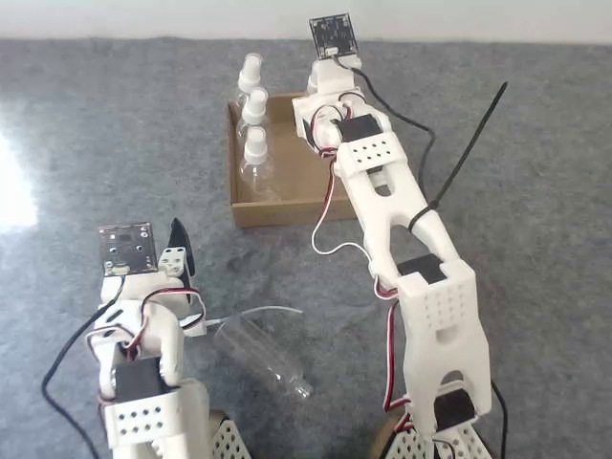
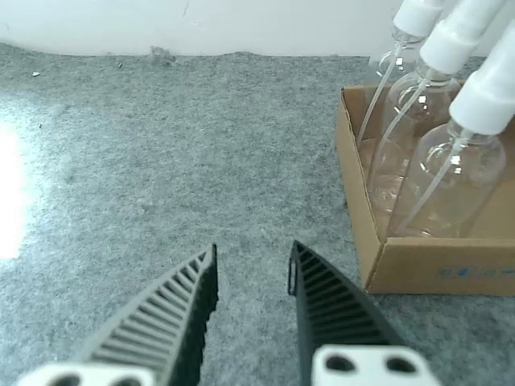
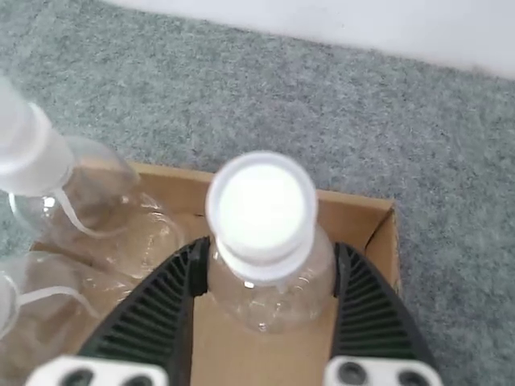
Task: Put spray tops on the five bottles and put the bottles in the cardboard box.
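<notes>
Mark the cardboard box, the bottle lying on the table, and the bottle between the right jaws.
cardboard box (image 1: 277,212): high view, front wall.
lying bottle (image 1: 258,349): high view, clear body.
held bottle (image 3: 261,205): right wrist view, white spray top.

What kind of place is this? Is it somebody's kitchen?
Probably a robot test table, not a kitchen: the left arm and right arm stand on a grey mat, with a cardboard box of spray bottles.

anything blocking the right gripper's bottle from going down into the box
Nothing visible does. The clear plastic bottle with a white spray top is over bare floor of the brown cardboard box; three capped bottles stand aside.
</notes>
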`<action>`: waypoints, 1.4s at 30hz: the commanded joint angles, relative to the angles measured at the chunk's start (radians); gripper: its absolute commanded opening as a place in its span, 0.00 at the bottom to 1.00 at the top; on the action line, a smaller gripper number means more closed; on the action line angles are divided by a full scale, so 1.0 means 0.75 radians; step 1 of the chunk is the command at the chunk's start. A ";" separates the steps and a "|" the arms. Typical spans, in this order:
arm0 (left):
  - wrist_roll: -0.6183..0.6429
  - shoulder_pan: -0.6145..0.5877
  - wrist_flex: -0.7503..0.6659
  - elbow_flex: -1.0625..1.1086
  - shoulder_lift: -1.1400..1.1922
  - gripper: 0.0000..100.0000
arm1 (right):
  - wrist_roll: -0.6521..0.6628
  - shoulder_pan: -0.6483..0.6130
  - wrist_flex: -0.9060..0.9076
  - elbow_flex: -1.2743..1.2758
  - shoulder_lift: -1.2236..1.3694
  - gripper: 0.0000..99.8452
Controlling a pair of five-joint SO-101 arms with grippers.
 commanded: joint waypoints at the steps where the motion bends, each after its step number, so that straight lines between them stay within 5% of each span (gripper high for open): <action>1: -0.010 -0.008 -0.037 -0.015 -0.023 0.13 | -0.014 0.007 -0.030 -0.076 -0.007 0.11; 22: -0.010 -0.008 -0.037 -0.015 -0.023 0.13 | -0.010 0.001 -0.111 -0.045 0.058 0.11; 30: -0.012 -0.008 -0.037 -0.015 -0.023 0.13 | -0.010 -0.015 -0.101 -0.047 0.073 0.30; 42: -0.012 -0.008 -0.037 -0.015 -0.023 0.13 | 0.004 -0.015 -0.099 -0.047 0.071 0.32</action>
